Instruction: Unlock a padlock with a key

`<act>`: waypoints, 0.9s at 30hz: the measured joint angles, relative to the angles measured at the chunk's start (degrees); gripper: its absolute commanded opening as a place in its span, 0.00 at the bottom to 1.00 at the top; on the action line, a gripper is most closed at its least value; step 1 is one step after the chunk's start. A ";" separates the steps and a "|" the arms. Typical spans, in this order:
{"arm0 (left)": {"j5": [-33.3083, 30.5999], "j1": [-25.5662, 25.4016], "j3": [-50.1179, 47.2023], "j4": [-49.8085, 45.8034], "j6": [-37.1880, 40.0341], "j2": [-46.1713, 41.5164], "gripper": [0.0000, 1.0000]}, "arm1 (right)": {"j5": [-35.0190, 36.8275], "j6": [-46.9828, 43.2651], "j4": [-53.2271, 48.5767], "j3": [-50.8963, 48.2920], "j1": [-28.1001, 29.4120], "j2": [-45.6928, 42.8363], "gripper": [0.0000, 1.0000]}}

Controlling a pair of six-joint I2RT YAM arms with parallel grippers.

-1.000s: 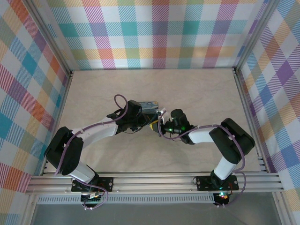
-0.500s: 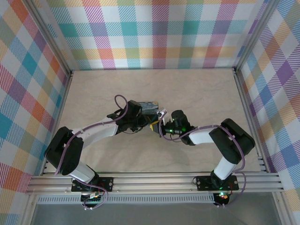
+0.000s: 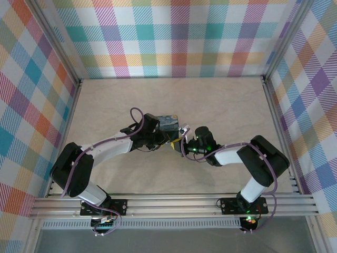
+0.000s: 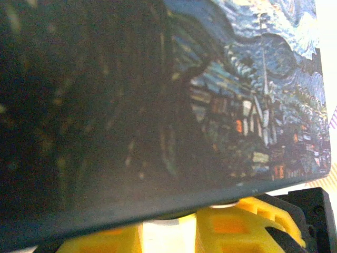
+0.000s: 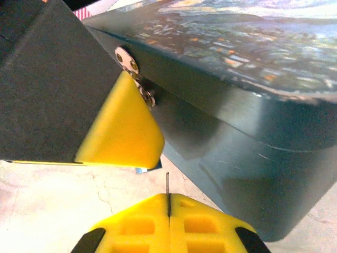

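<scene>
From above, the left fingers (image 3: 161, 138) and right fingers (image 3: 181, 142) meet mid-way across the table (image 3: 226, 100), at the near edge of the tin (image 3: 169, 122). The left wrist view shows the tin close over yellow fingertips, and I cannot tell their grip. In the right wrist view, the right fingers are clenched on the edge-on key (image 5: 167, 182). A bluish sliver, apparently the padlock (image 5: 148, 169), peeks under a left fingertip below the hasp (image 5: 138, 76).

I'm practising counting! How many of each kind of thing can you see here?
Arms: 2 (left, right)
Tin: 1
Key, likely, seen as a thin metal sliver: 1
Padlock, likely, seen as a bluish sliver: 1
Total: 5
</scene>
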 measured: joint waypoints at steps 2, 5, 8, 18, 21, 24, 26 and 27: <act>0.13 0.02 0.00 -0.46 0.02 -0.02 0.11 | 0.02 -0.02 0.07 -0.50 -0.02 0.00 0.00; 0.09 0.15 0.00 -0.98 0.24 -0.02 0.11 | 0.00 0.00 -0.09 -1.49 -0.02 -0.39 0.00; -0.09 0.42 0.00 -1.01 0.92 0.00 0.11 | 0.37 0.02 -0.15 -2.78 -0.02 -1.81 0.00; -0.72 0.07 -3.74 0.33 4.83 2.78 0.13 | 2.45 0.33 -3.56 -5.20 -0.02 -11.87 0.00; -1.18 -0.13 -5.09 1.90 5.97 4.02 0.21 | 2.73 0.31 -5.29 -5.20 -0.02 -14.36 0.00; -1.14 -0.22 -5.14 2.71 6.51 4.33 0.30 | 2.97 0.26 -7.08 -5.20 -0.02 -15.32 0.00; -1.33 -0.26 -5.18 2.80 7.28 4.39 0.39 | 3.04 0.28 -8.00 -5.20 -0.02 -15.52 0.00; -1.42 -0.28 -5.18 2.71 7.65 4.39 0.44 | 3.04 0.31 -8.39 -5.20 -0.02 -15.63 0.00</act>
